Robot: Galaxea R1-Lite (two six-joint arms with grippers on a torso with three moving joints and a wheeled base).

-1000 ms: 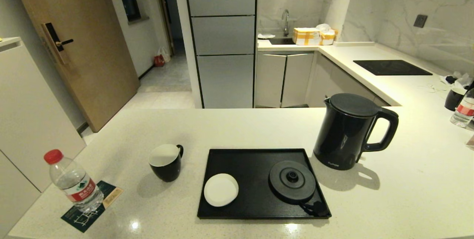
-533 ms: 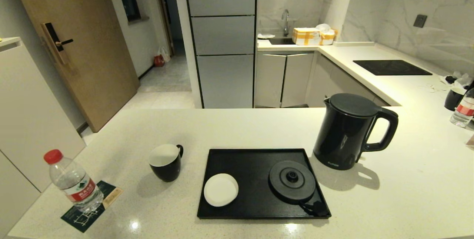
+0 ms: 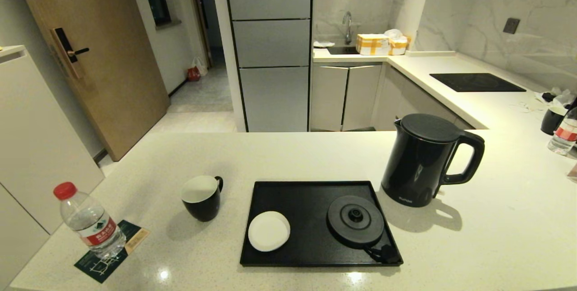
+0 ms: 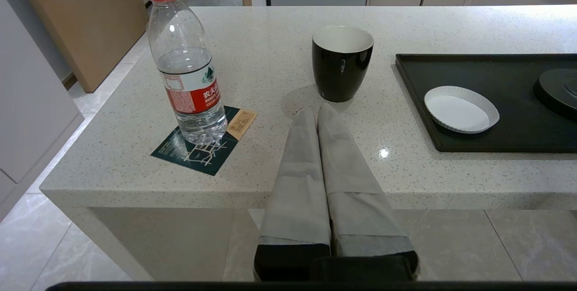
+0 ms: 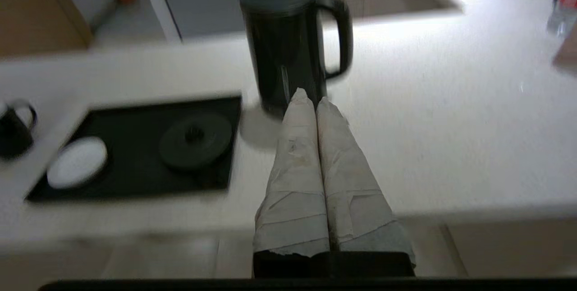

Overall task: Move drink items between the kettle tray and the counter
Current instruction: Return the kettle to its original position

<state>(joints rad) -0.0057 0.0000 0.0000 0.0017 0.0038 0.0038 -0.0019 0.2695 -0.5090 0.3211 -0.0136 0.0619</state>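
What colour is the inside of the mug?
White inside, glossy black outside; the mug shows best in the left wrist view.

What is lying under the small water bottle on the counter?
Under the bottle lies a dark green folded leaflet, flat on the counter. Its white line drawing and tan corner show; the part beneath the bottle's base is covered.

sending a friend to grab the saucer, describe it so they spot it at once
Find the black kettle tray on the counter. In its near-left corner lies the saucer, small, round, fluted-edged: the only white thing there, beside the round black kettle base.
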